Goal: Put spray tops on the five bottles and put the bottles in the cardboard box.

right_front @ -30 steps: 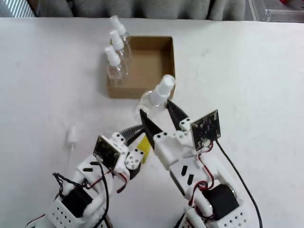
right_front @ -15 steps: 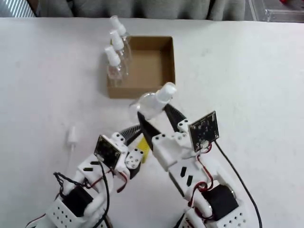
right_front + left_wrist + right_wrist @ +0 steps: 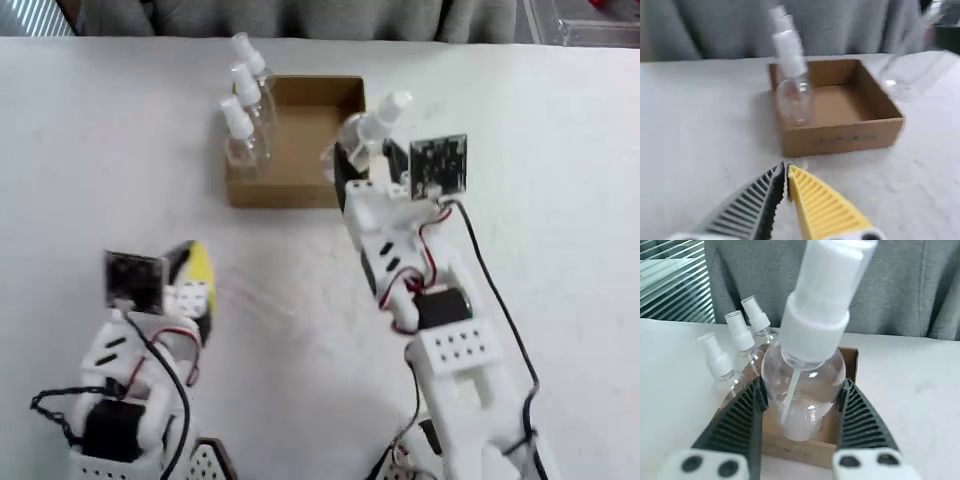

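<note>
Your right pincer (image 3: 802, 390) is clamped on a clear bottle (image 3: 807, 370), one black finger on each side of its round body, and a white spray top (image 3: 822, 290) is fitted on the neck. In the high view that pincer (image 3: 362, 150) holds the bottle tilted over the right wall of the cardboard box (image 3: 300, 192), upper centre of the frame, and the arm covers the box's near right corner. Your left pincer (image 3: 786, 172) is closed on nothing, its grey and yellow fingers meeting at the tips. In the high view it (image 3: 190, 262) sits at lower left over the white surface (image 3: 120, 150), well apart from the box.

Faint print runs along the box's front wall (image 3: 845, 141), too blurred to read. Three capped bottles (image 3: 243, 100) stand in a row along the box's left side. Past the surface's far edge hangs grey fabric (image 3: 900, 285), with slatted blinds (image 3: 670, 285) beside it. A clear plastic container (image 3: 590, 20) sits at the high view's upper right.
</note>
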